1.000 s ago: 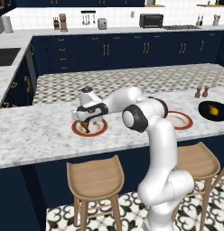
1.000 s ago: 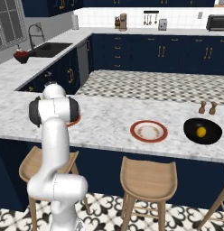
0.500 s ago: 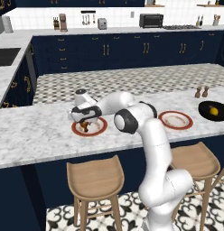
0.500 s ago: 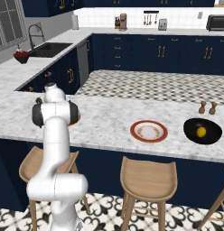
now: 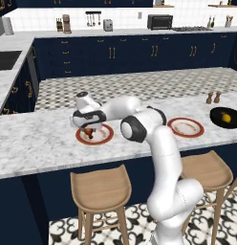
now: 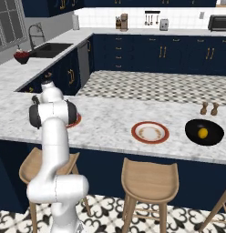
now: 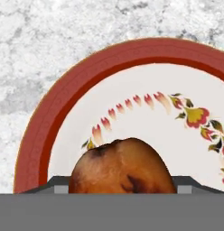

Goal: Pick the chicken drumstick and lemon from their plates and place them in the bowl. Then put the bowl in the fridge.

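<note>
Robot hand [image 5: 89, 129] starts to lift chicken drumstick [image 7: 121, 166] from red-rimmed plate [image 7: 50, 117].
Fingers clamp it.

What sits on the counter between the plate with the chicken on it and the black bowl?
A second red-rimmed plate, with nothing on it, as the left base view shows.

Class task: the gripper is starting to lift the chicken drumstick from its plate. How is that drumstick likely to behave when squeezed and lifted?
The chicken drumstick looks rounded and glossy, so it may slip between the fingers. Its bulbous shape could let it roll on the smooth plate if nudged.
</note>
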Tool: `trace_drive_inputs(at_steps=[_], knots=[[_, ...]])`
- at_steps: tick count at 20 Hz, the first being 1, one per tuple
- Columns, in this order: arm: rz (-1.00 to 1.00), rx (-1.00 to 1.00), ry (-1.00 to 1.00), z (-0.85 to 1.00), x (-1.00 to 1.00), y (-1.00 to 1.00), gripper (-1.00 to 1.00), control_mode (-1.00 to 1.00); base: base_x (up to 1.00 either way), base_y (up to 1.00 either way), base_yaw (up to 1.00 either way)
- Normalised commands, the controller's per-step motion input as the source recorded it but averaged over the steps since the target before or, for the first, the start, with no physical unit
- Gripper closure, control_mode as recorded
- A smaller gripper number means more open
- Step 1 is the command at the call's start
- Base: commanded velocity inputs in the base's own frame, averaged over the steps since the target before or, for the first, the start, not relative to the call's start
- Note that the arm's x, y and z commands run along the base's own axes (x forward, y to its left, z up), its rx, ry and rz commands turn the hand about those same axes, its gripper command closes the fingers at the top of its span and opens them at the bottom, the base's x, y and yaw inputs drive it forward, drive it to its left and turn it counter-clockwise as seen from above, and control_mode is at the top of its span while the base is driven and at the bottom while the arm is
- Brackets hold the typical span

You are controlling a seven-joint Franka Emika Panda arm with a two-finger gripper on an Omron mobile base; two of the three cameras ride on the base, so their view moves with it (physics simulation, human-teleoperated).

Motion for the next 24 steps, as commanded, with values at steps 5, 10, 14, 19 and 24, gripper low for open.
trace_drive_inputs(at_steps=[5, 10, 14, 19, 24], knots=[[0.00, 0.03, -0.07, 0.02, -1.00, -0.91, 1.00, -1.00, 0.00, 0.00, 0.00], [0.00, 0.11, -0.06, 0.92, -0.86, -0.72, 1.00, -1.00, 0.00, 0.00, 0.00], [0.02, 0.09, 0.04, 0.91, -1.00, -1.00, 1.00, -1.00, 0.00, 0.00, 0.00], [0.02, 0.03, 0.04, 0.74, -1.00, -0.86, 1.00, -1.00, 0.00, 0.00, 0.00], [0.00, 0.00, 0.02, 0.22, -0.36, -0.27, 1.00, 1.00, -0.44, -0.48, 0.00]])
